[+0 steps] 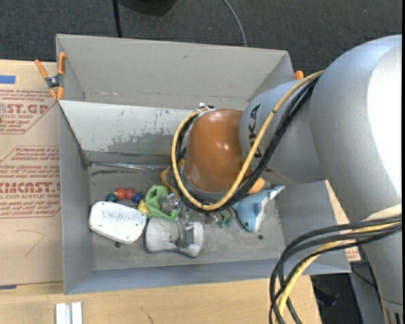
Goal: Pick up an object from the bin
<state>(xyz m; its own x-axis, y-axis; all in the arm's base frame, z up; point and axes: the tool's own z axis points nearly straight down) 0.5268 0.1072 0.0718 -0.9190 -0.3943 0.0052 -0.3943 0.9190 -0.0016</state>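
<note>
My gripper [187,235] reaches down under the orange wrist cover, its fingers low over a grey-white lumpy thing [163,236] at the bin's front middle. A green curly plastic piece [159,202] lies just behind and left of the fingers. To the left rests a white oval case [117,222] with faint print. A light blue shark-like toy [255,209] lies to the right of the gripper.
A small string of coloured beads [125,195] sits behind the white case. The arm and its cables cover the bin's middle and right. The bin's sloped back wall rises behind the things.
</note>
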